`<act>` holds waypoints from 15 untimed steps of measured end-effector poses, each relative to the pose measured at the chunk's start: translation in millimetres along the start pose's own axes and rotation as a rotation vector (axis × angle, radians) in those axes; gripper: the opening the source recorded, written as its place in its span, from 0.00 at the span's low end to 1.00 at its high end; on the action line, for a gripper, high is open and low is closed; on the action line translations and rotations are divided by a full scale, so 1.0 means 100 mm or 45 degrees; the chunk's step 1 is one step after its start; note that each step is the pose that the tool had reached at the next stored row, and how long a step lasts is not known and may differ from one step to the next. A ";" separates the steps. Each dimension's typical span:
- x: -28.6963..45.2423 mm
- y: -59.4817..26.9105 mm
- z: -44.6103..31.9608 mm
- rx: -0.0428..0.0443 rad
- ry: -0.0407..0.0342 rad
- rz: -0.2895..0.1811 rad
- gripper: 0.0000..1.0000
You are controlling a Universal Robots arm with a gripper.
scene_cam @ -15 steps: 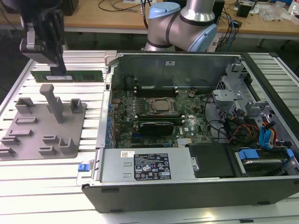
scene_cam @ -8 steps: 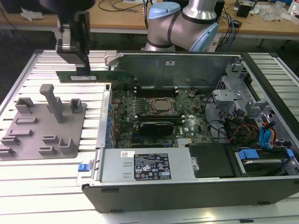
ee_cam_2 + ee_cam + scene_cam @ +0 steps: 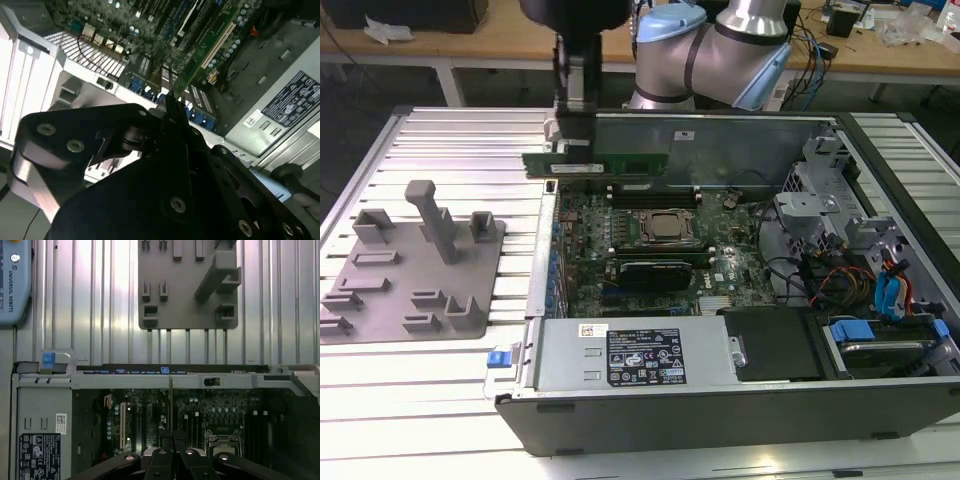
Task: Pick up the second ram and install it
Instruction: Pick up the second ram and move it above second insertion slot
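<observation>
In the exterior view my gripper (image 3: pixel 574 150) is shut on the second ram (image 3: pixel 610 164), a long thin green stick with a white label. It hangs level and on edge above the back left part of the motherboard (image 3: pixel 650 235), well above and to the left of the slots behind the CPU socket (image 3: pixel 666 228) and clear of them. In the first wrist view the ram (image 3: pixel 170 405) appears edge-on as a thin line running out from between my fingertips (image 3: pixel 172 442) over the board. The second wrist view shows the same thin edge (image 3: pixel 171 82) ahead of the black gripper (image 3: pixel 170 107).
The open computer case (image 3: pixel 720 130) holds a grey power supply (image 3: pixel 630 355) at the front and drive bays with cables (image 3: pixel 860 260) on the exterior view's right. A grey fixture plate (image 3: pixel 415 270) with an upright post lies on the ribbed table (image 3: pixel 450 130) to the case's left.
</observation>
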State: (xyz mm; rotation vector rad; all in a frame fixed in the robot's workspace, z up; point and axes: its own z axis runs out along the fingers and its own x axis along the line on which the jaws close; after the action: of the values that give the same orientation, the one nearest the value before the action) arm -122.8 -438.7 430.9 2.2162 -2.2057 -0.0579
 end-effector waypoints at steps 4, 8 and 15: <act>0.001 -0.323 0.002 0.000 0.0000 0.000 0.09; -0.013 -0.484 0.006 0.000 0.0001 0.000 0.09; -0.135 -0.487 0.074 0.000 -0.0005 0.000 0.09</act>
State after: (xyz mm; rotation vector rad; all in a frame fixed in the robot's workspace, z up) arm -74.4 -424.9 421.9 2.2164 -2.2060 -0.0582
